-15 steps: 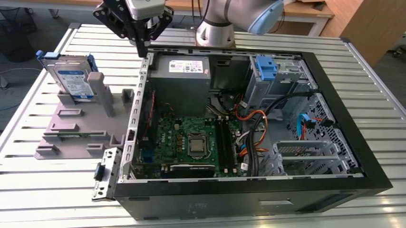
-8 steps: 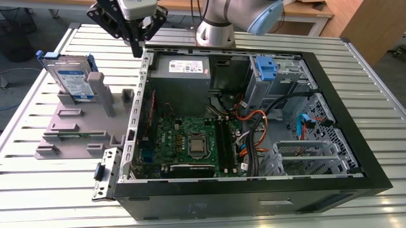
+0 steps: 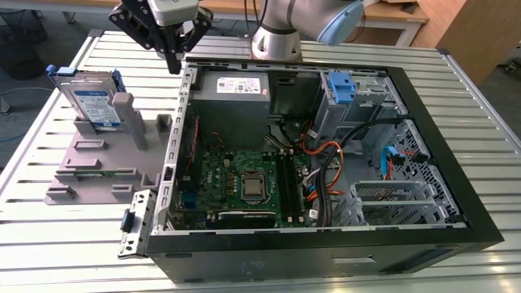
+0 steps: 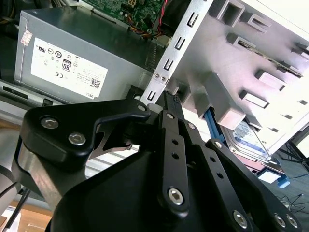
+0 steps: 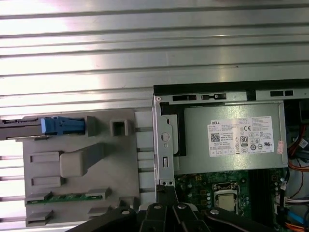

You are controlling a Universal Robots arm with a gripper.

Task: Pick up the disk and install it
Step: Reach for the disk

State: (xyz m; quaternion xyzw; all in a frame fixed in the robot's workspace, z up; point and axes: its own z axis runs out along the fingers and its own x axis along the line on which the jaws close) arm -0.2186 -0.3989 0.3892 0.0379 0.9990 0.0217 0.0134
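Black gripper point(image 3: 173, 66) clenched, empty, above the black computer case point(image 3: 456, 183) wall. Approach the upright silver, blue-bracketed disk point(image 3: 92, 101) squarely from above.

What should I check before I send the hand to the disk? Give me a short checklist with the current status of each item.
1. Disk ready to pick: the disk stands upright in the grey fixture, at the exterior view's left of the computer case. Ok.
2. Hand empty: the hand holds nothing. Ok.
3. Hand open for the grasp: it looks shut. Not ok.
4. Hand lined up with the disk: it hangs by the case's edge near the power supply, apart from the disk. Not ok.
5. Drive bay free: cables crowd that side of the case. Cannot tell.
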